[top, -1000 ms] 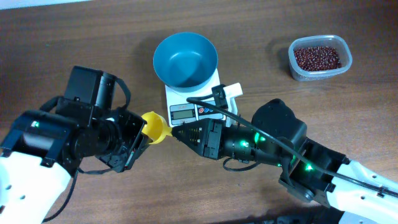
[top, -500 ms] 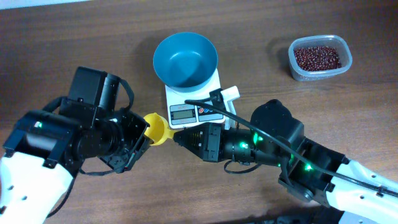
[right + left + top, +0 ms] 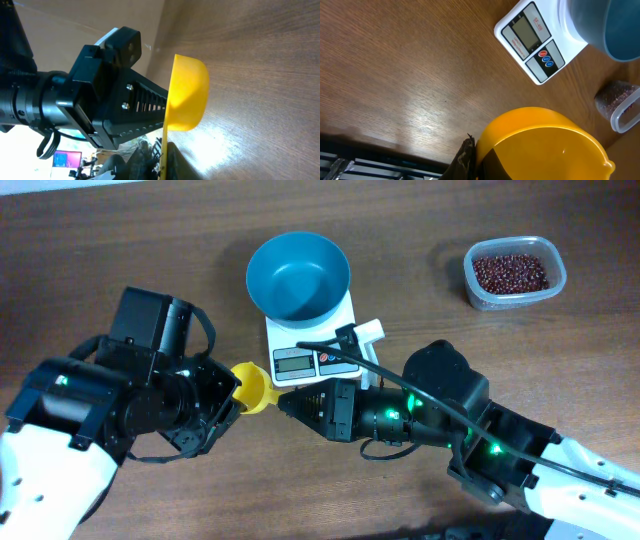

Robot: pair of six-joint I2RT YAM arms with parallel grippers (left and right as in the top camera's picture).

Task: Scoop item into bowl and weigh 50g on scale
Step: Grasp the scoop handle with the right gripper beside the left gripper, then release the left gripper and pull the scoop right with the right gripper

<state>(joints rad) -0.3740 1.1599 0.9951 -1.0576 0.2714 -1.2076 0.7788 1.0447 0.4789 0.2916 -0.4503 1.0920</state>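
Note:
A yellow scoop [image 3: 252, 386] hangs just left of the white scale [image 3: 310, 361], between both grippers. My left gripper [image 3: 233, 396] is shut on the scoop's cup wall [image 3: 545, 145], one finger [image 3: 465, 160] outside it. My right gripper [image 3: 284, 402] is shut on the scoop's thin handle [image 3: 164, 150]; the cup [image 3: 186, 92] points away from it. The scoop is empty. The teal bowl [image 3: 298, 277] stands empty on the scale, also in the left wrist view [image 3: 610, 25] above the scale [image 3: 532, 40]. The red-brown beans [image 3: 510, 273] lie in a clear tub at the far right.
The clear tub [image 3: 556, 284] stands on the wooden table, well to the right of the scale; it shows in the left wrist view [image 3: 625, 117] too. A white piece [image 3: 372, 330] sticks out at the scale's right side. A black cable [image 3: 345, 352] crosses the scale's buttons.
Both grippers and the scoop have shifted slightly down and to the right together. The bowl, scale and tub have not moved.

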